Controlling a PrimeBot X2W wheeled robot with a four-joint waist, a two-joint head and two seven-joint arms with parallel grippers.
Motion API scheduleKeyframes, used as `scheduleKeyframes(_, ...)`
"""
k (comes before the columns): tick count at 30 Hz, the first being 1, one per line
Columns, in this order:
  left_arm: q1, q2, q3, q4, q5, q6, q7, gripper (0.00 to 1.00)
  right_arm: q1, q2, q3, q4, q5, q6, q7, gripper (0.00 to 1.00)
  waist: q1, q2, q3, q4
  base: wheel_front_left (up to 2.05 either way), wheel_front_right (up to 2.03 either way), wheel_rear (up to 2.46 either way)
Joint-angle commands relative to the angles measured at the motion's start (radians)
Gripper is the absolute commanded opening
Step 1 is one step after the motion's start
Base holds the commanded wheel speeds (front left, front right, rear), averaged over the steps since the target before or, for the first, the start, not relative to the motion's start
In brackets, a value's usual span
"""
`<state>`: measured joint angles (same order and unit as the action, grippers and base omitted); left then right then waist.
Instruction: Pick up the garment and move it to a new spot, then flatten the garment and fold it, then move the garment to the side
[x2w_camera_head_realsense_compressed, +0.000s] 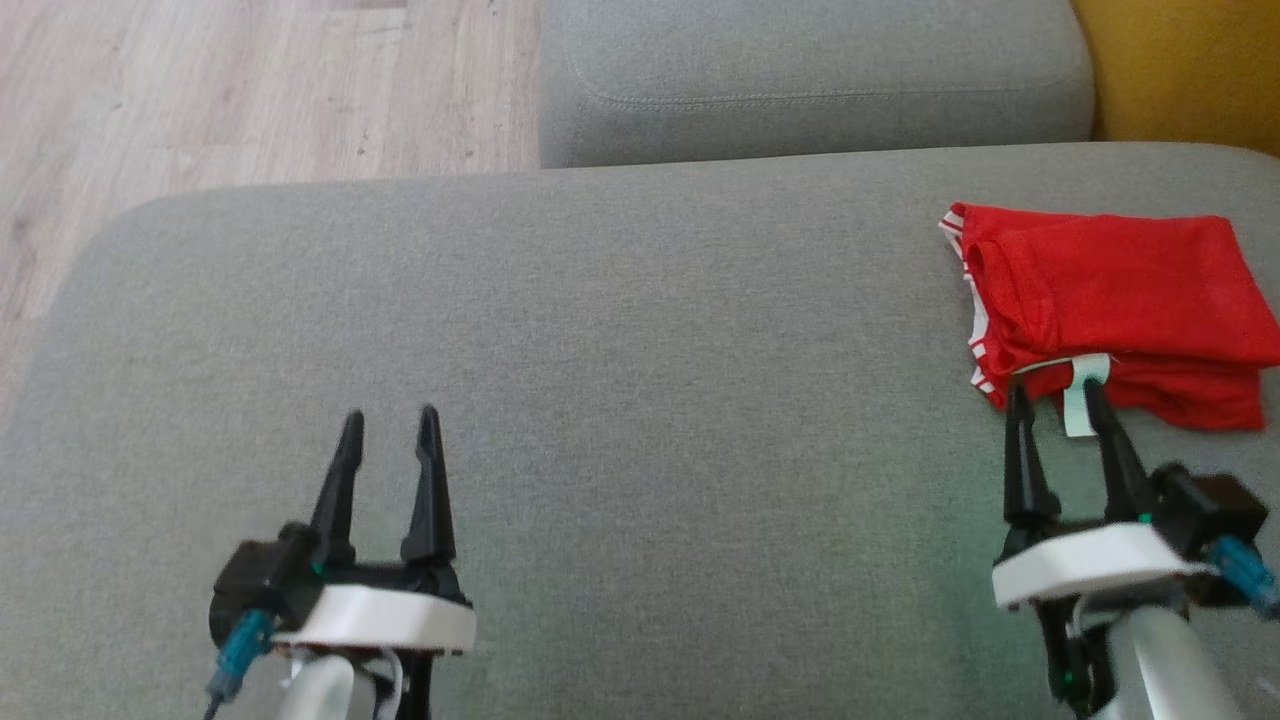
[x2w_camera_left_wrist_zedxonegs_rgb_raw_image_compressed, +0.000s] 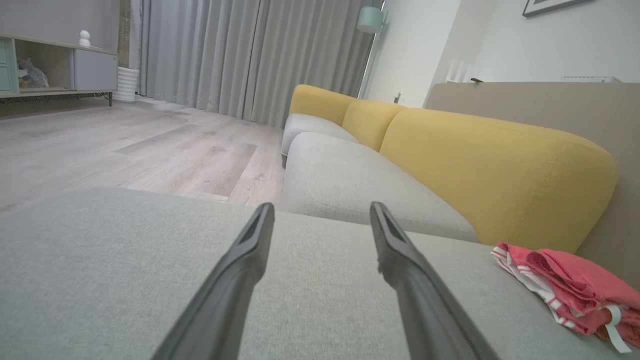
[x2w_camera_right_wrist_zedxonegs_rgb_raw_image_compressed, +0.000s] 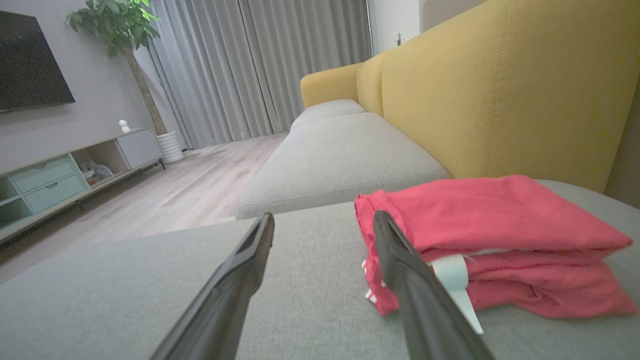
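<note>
We see a grey sofa (x2w_camera_head_realsense_compressed: 560, 300) with yellow backs (x2w_camera_left_wrist_zedxonegs_rgb_raw_image_compressed: 490, 170) on a pale wood floor (x2w_camera_left_wrist_zedxonegs_rgb_raw_image_compressed: 150, 145), grey curtains (x2w_camera_left_wrist_zedxonegs_rgb_raw_image_compressed: 225, 55) beyond, and a TV (x2w_camera_right_wrist_zedxonegs_rgb_raw_image_compressed: 30, 60), plant (x2w_camera_right_wrist_zedxonegs_rgb_raw_image_compressed: 115, 25) and low cabinet (x2w_camera_right_wrist_zedxonegs_rgb_raw_image_compressed: 50, 175).

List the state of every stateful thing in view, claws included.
garment: folded in a stack, lying on the seat cushion, white tag sticking out at its near edge.
left claw: open, empty, over bare cushion.
right claw: open, empty, tips at the garment's near edge; contact unclear.

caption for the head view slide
Left gripper and right gripper open over grey sofa seat, folded red garment by the right one
</note>
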<state>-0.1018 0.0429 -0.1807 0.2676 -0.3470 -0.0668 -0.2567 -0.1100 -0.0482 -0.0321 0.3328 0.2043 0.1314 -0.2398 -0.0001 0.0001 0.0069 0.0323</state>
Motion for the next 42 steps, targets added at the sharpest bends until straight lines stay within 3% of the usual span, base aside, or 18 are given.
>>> scheduleKeyframes(1,-0.017,0.007,0.030,-0.019,0.010,-0.006,-0.005,1.00,-0.014,-0.002,0.031,-0.025,-0.013,-0.001,-0.017,1.00,0.0001,-0.0001,-0.003,-0.002,0.00,0.00,0.00)
scheduleKeyframes(31,-0.006,0.007,0.071,0.011,-0.081,0.005,-0.005,1.00,0.002,-0.002,0.071,-0.045,0.022,-0.001,-0.022,1.00,0.0001,-0.0001,-0.021,-0.019,0.00,0.00,0.00)
scheduleKeyframes(32,0.025,0.000,0.035,0.047,-0.083,0.001,0.000,0.00,0.032,0.000,0.047,-0.014,0.020,0.000,-0.008,0.00,0.0001,-0.0001,-0.021,-0.019,0.00,0.00,0.00)
scheduleKeyframes(42,0.038,-0.001,0.048,0.088,-0.151,-0.003,0.023,0.00,0.048,0.002,0.041,0.024,0.100,0.000,0.015,0.00,0.0001,-0.0001,-0.021,-0.020,0.00,0.00,0.00)
